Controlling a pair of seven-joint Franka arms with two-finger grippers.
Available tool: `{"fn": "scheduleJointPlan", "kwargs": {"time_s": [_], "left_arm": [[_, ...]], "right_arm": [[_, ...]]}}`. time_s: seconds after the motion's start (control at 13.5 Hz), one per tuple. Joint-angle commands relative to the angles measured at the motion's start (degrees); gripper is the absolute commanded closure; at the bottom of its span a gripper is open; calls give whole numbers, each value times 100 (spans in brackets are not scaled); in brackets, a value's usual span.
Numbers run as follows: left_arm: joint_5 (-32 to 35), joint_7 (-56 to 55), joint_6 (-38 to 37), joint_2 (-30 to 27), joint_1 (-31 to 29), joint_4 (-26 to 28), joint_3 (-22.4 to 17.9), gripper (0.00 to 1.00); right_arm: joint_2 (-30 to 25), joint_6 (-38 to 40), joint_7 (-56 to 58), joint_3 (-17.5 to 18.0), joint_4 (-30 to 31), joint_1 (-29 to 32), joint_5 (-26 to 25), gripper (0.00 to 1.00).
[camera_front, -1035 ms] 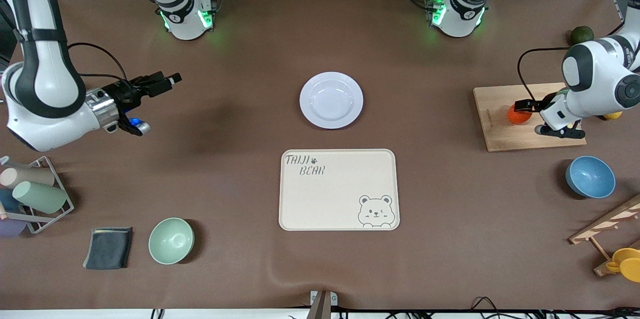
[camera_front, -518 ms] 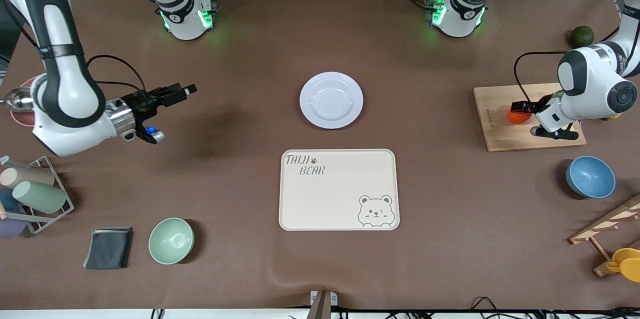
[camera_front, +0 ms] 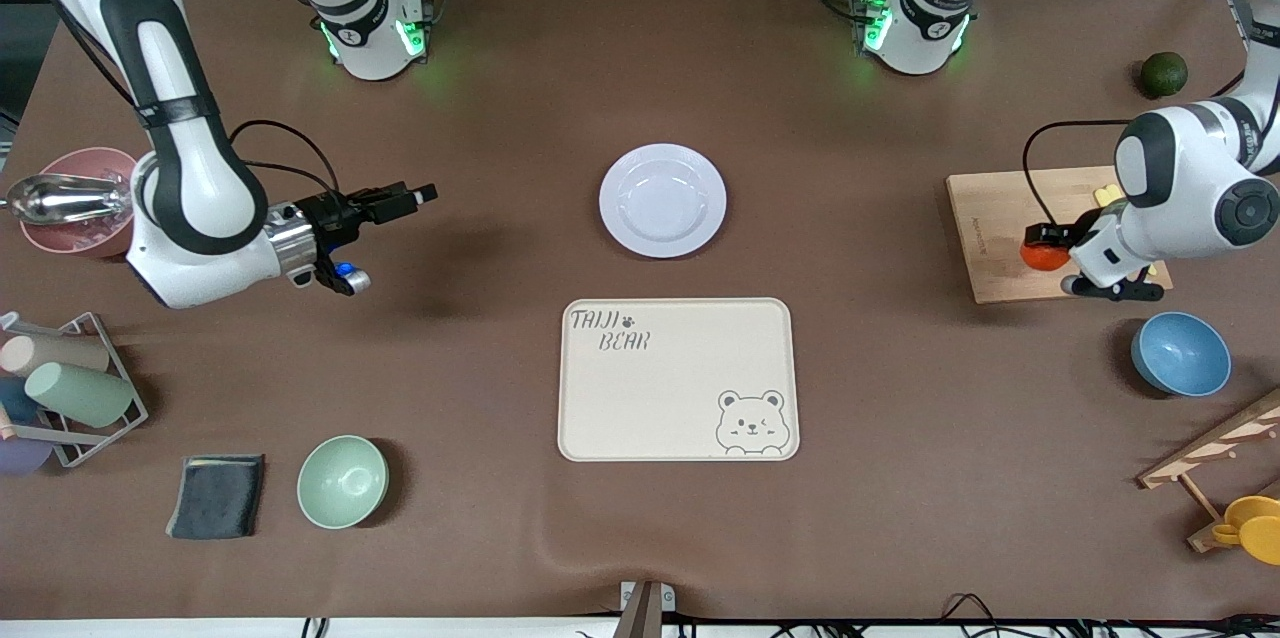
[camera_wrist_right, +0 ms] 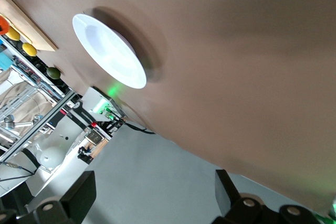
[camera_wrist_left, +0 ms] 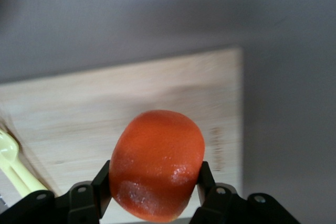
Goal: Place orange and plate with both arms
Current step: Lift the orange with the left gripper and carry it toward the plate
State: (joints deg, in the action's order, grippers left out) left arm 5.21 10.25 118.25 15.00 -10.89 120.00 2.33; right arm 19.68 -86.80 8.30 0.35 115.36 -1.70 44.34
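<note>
Item: cream tray (camera_front: pixel 678 379), nearest the front camera, bare brown cloth on every side. Item: plate (camera_front: pixel 663 200), farther, alone mid-table. Item: my left gripper (camera_front: pixel 1045 248), pinching the orange (camera_front: pixel 1046 255) over the wooden board (camera_front: pixel 985 218) (near its tray-side edge). Item: my right gripper (camera_front: pixel 395 202), fingers spread, levelled toward the plate, well apart
</note>
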Motion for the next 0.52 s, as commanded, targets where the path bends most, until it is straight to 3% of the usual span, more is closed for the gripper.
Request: {"fn": "scheduleJointPlan", "kwargs": {"time_s": [0.0,0.22,0.44], "left_arm": [[-20,-916,-767,47,61,-836,783,100],[-510,-1341,-830,239,201,-1311,1391,100],[-934,-1884,-944,443,797,-1673,1463,100]], "right_arm": [[70,-144,181,-8,118,-84,241,0],[115,-319,207,-8,118,-225,400,0],[150,-425,365,-8,171,-330,488,0]]}}
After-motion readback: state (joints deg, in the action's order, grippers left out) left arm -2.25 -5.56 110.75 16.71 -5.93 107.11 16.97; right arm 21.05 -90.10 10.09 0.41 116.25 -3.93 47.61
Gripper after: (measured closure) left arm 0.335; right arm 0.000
